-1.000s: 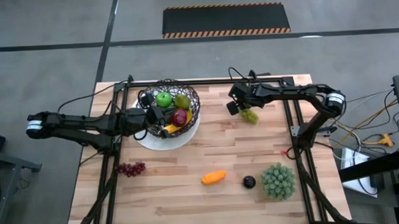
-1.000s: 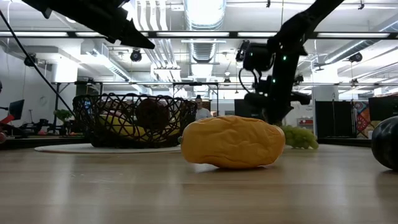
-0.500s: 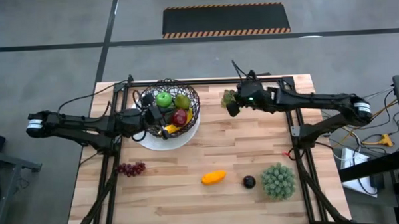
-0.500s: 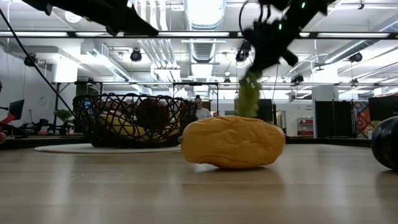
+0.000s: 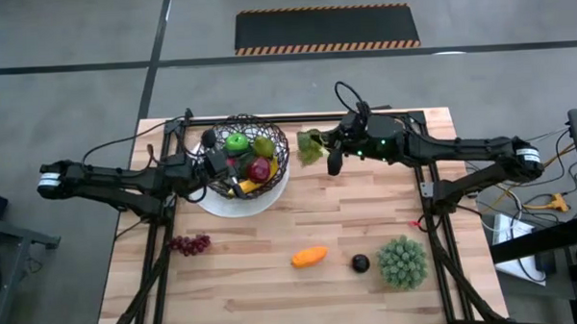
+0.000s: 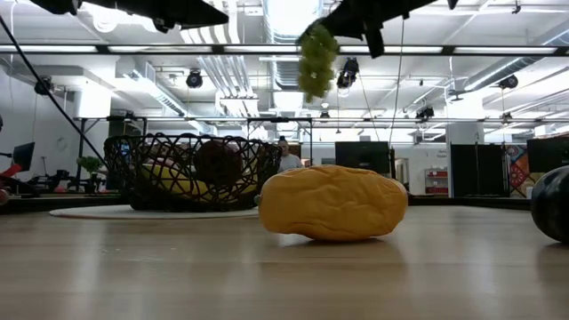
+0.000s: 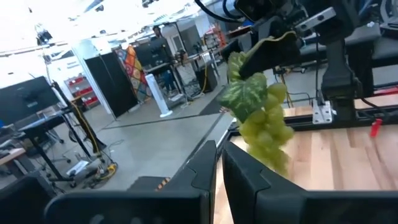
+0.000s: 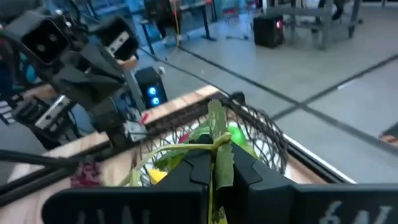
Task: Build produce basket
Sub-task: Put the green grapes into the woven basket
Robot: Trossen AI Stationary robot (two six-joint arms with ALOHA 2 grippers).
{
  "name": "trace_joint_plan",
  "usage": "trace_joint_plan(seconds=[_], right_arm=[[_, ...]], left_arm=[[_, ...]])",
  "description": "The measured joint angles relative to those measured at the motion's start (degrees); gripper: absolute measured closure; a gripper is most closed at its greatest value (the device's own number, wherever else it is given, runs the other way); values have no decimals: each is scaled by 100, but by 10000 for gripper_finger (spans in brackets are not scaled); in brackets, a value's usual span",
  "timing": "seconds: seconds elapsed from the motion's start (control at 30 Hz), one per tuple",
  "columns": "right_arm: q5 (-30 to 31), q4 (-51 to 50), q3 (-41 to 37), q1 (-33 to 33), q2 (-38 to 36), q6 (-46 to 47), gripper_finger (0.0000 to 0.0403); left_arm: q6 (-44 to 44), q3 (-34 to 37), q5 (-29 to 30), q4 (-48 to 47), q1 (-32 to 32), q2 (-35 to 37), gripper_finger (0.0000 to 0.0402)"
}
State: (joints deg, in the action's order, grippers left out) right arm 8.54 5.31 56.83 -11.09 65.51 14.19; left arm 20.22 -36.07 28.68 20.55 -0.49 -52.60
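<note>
My right gripper (image 5: pixel 325 147) is shut on the green grapes (image 5: pixel 311 146), high above the table just right of the black wire basket (image 5: pixel 280 153). The bunch also shows in the low view (image 6: pixel 315 59) and the left wrist view (image 7: pixel 262 121). The basket stands on a white plate (image 5: pixel 270 197) and holds a green apple (image 5: pixel 236 142), a pear (image 5: pixel 263 147), a red fruit (image 5: pixel 260 170) and a banana (image 5: pixel 246 187). My left gripper (image 5: pixel 214 158) hovers over the basket's left rim, fingers shut (image 7: pixel 219 171) and empty. My right gripper pinches the green grapes between its two fingers by the leafy stem end (image 8: pixel 216 142) at the top of the bunch. The fingers (image 7: pixel 273 53) come roughly level from the table's right. The bunch hangs below them, lifted clear of the table.
On the near half of the table lie purple grapes (image 5: pixel 189 244), an orange piece (image 5: pixel 309 256), a dark plum (image 5: pixel 359 263) and a spiky green ball (image 5: pixel 403 262). The orange piece (image 6: pixel 333 203) fills the low view's foreground. Bare wood lies between the basket and these.
My right gripper has lifted the green grapes off the table near the far right and carried them left toward the basket; the bunch now hangs clear. My left gripper has risen a little above the basket's left side.
</note>
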Motion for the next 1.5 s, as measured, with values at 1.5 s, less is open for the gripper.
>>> trace_joint_plan(seconds=[1.5], right_arm=[[55, 2217, 3788, -684, 5138, -780, 394]], left_arm=[[1369, 1514, 207, 2412, 2, 1094, 391]])
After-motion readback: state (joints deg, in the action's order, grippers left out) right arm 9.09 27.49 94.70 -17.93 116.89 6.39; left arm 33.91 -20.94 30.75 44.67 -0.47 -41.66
